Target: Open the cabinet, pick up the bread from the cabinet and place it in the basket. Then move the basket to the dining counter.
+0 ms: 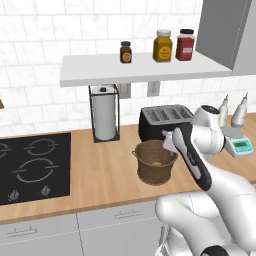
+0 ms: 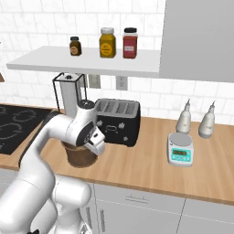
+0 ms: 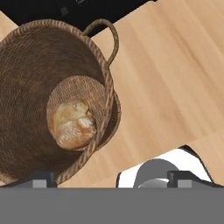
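The dark-brown woven basket (image 1: 154, 169) (image 2: 81, 157) (image 3: 30, 87) stands on the wooden worktop just in front of the black toaster. The bread (image 3: 72, 124), a golden-brown bun, lies on the basket's bottom and shows as a pale patch (image 1: 157, 163) from the left base view. My gripper (image 3: 113, 177) hovers above the basket's right rim and looks down into it. It is open, fingertips (image 3: 41, 177) wide apart, with nothing between them. The grey wall cabinet (image 1: 225, 30) (image 2: 201, 36) hangs at the upper right with its door closed. The dining counter is out of view.
A black toaster (image 1: 162, 120) (image 2: 118, 119) sits right behind the basket. A paper-towel holder (image 1: 105, 117) and black hob (image 1: 32, 165) lie to the left. A scale (image 2: 180, 154) and two bottles (image 2: 196, 119) stand to the right. Three spice jars (image 1: 162, 46) line the white shelf.
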{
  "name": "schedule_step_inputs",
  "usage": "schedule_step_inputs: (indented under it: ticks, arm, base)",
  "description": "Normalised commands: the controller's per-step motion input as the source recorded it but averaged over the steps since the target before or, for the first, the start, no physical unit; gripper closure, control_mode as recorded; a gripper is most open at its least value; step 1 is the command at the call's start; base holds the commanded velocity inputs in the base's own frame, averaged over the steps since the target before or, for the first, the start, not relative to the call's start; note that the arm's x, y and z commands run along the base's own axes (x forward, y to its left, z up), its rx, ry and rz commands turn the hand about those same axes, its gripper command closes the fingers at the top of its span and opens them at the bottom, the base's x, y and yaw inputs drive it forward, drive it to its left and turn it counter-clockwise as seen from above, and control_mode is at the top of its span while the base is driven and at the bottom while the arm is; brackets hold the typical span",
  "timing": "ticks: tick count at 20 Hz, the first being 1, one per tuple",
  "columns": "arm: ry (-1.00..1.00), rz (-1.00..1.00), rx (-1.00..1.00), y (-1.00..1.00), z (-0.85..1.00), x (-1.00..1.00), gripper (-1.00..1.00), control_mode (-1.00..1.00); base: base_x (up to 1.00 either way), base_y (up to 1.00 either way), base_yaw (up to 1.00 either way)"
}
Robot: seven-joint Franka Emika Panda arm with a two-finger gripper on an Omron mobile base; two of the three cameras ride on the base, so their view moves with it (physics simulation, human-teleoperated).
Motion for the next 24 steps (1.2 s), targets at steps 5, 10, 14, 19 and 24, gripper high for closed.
schedule_step_inputs:
  ticks: [5, 10, 14, 19, 24]
  arm:
    - [0.0, 0.0, 0.02, 0.0, -0.2, 0.23, -1.0, -1.0]
    - [0.0, 0.0, 0.0, 0.0, -0.26, 0.31, -1.0, -1.0]
    - [0.01, 0.0, 0.0, 0.0, -0.17, 0.19, -1.0, -1.0]
    - [0.03, 0.0, 0.0, 0.06, -0.18, 0.02, -1.0, -1.0]
    - [0.01, 0.0, 0.0, 0.17, -0.23, 0.06, -1.0, -1.0]
  base:
    - [0.0, 0.0, 0.0]
    - [0.0, 0.0, 0.0]
    - [0.0, 0.0, 0.0]
    - [0.0, 0.0, 0.0]
    - [0.0, 0.0, 0.0]
